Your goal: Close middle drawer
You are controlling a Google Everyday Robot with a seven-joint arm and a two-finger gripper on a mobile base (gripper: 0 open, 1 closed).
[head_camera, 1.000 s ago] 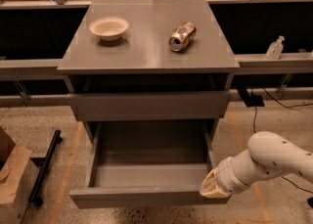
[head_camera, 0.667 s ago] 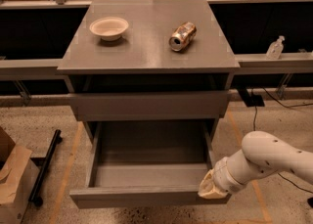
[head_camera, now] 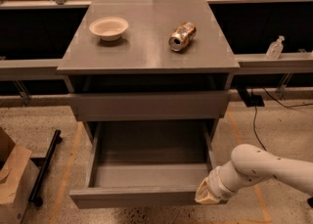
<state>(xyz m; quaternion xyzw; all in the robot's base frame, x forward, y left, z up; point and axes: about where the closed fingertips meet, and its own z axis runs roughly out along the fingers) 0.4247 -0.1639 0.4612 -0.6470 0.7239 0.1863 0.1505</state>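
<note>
Gripper [head_camera: 209, 194]: low, at the near right, on the end of the white arm [head_camera: 266, 167]. Whether it is apart or together: cannot tell, only its cream tip shows.

Middle drawer [head_camera: 137, 196]: pulled far out. Its front panel runs left from the gripper, and the panel's right end meets the tip. Contact looks likely but is not certain. The grey interior, behind and left of the gripper, shows nothing in it.

Change over the last second: the gripper has crept slightly left and down, onto the drawer's right front corner. The drawer itself has not shifted.

Judgement: approach is about done and the push has not begun. A push from one corner may skew the drawer.

Further back, above the gripper: upper drawer front [head_camera: 149, 104], shut. Beyond it is the cabinet top [head_camera: 146, 54], with a can [head_camera: 182, 35] lying straight behind and a bowl [head_camera: 109, 27] far left.
</note>
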